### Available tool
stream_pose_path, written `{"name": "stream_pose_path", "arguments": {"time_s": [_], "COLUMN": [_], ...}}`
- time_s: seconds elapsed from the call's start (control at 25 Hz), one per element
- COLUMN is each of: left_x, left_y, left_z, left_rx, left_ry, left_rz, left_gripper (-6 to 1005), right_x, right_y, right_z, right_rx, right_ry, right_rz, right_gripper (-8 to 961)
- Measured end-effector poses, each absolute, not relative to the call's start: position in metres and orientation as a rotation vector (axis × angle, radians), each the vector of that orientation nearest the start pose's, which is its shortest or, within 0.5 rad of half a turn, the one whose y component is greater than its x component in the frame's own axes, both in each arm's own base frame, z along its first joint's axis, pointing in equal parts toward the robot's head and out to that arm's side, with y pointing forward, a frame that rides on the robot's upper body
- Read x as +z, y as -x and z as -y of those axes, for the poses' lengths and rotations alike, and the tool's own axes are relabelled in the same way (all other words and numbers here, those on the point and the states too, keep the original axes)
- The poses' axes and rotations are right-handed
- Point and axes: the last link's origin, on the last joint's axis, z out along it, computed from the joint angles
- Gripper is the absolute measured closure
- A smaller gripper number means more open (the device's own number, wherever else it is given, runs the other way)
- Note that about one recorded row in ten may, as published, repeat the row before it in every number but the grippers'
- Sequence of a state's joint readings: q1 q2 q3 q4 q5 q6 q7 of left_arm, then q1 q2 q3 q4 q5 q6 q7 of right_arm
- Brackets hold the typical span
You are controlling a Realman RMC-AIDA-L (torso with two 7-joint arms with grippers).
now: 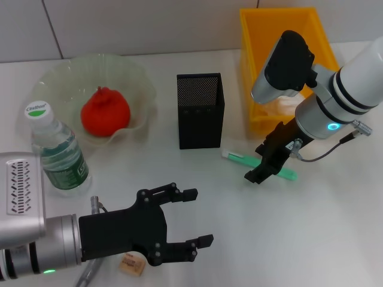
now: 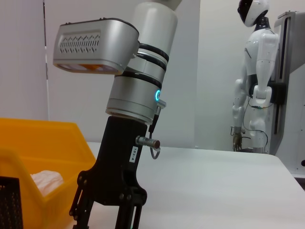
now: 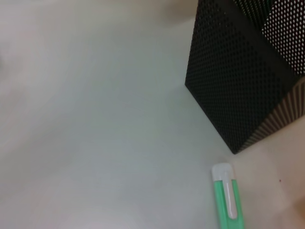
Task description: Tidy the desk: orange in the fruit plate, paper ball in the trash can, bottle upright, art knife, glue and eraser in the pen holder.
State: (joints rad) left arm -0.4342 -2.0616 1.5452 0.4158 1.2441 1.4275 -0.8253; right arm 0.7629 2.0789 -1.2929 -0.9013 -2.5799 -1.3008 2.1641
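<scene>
The orange (image 1: 105,112) lies in the fruit plate (image 1: 63,73) at the back left. In front of the plate the bottle (image 1: 58,154) stands upright. The black mesh pen holder (image 1: 200,112) (image 3: 238,86) is at the centre. A green art knife (image 1: 236,157) (image 3: 228,202) lies on the table to its right. My right gripper (image 1: 264,170) hangs open just over the knife's middle. The paper ball (image 2: 46,180) rests in the yellow trash can (image 1: 251,72). My left gripper (image 1: 198,217) is open near the front edge, above the tan eraser (image 1: 133,265). The glue is out of view.
The white table (image 1: 239,239) has bare surface at the front right. A tiled wall runs behind the plate and the trash can. In the left wrist view a white humanoid robot (image 2: 255,76) stands far beyond the table.
</scene>
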Motion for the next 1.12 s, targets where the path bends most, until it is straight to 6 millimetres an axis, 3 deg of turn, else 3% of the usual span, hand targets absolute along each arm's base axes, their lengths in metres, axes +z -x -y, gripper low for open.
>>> {"name": "stream_pose_path", "arguments": {"time_s": [0.24, 0.88, 1.12], "left_x": [-0.0865, -0.0861, -0.0860], "left_y": [0.2447, 0.2444, 0.2435], "left_z": [-0.2661, -0.2668, -0.2671], "left_rx": [-0.880, -0.880, -0.881], "left_ry": [2.871, 2.870, 2.872], "left_rz": [0.138, 0.137, 0.129], "left_gripper": [205, 208, 208], "right_x": [-0.0358, -0.0362, -0.0364], "right_y": [-0.2077, -0.2094, -0.2098], "right_z": [-0.3914, -0.3920, -0.3928], "right_rx": [-0.519, -0.517, -0.514], "right_ry": [2.732, 2.723, 2.718], "right_rz": [-0.632, -0.642, -0.644], "right_gripper": [248, 515, 537]}}
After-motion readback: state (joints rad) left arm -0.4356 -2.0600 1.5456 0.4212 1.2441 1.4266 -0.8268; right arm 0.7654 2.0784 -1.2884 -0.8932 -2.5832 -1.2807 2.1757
